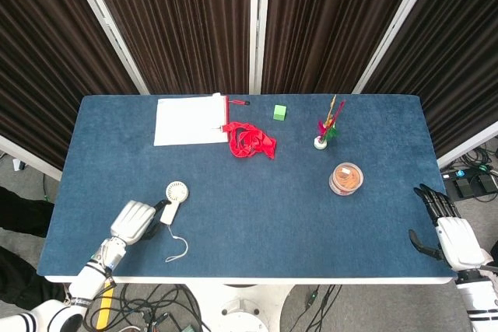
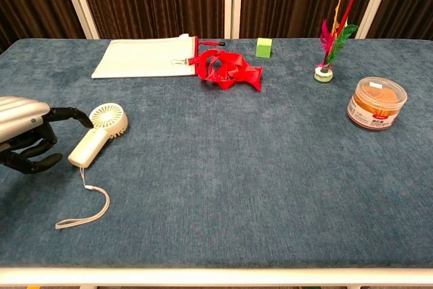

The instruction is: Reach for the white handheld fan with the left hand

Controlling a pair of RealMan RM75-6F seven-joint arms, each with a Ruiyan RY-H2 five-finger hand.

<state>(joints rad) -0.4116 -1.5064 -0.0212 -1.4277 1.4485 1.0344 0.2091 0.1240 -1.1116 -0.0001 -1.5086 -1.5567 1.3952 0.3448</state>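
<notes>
The white handheld fan (image 2: 99, 132) lies flat on the blue table, round head away from me, handle toward the front left, its cord loop (image 2: 84, 209) trailing nearer the front edge. In the head view the fan (image 1: 173, 199) sits at the front left. My left hand (image 2: 28, 135) is just left of the handle, fingers spread and curled toward it, holding nothing; one fingertip reaches close to the fan head. Seen from the head, the left hand (image 1: 134, 221) is beside the handle. My right hand (image 1: 450, 237) hangs open off the table's right front corner.
A white pouch (image 2: 144, 57) with a red zipper lies at the back left, red strap bundle (image 2: 228, 69) beside it. A green cube (image 2: 264, 47), a feather shuttlecock (image 2: 331, 38) and a clear round tub (image 2: 376, 103) stand to the right.
</notes>
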